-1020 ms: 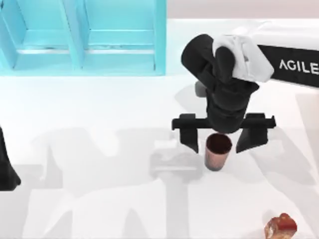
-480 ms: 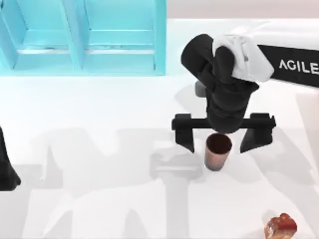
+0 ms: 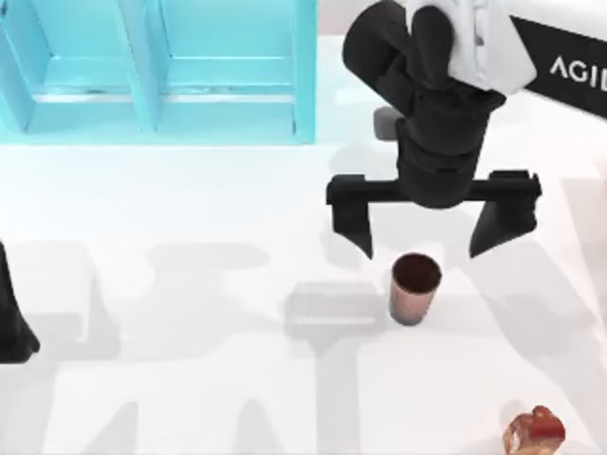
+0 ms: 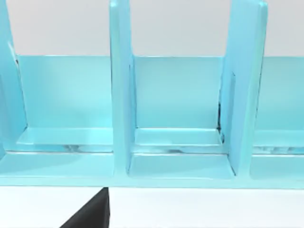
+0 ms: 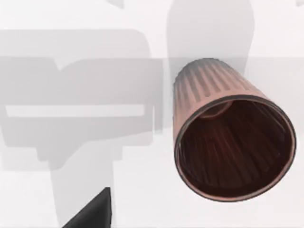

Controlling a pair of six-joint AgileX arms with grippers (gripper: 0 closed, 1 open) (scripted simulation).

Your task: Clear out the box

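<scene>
Since the earlier frame, the right gripper (image 3: 433, 230) has risen toward the upper right, jaws apart, leaving the cup (image 3: 414, 288) upright on the desk (image 3: 190, 379) at centre right. Retract vertically to avoid tipping it. Left arm parked at left edge.

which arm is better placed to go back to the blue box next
Left, probably. Its wrist view faces the light blue compartmented box directly, and the arm sits parked at the table's left edge. The right tool hangs open above the ribbed brown cup, farther from the box.
</scene>
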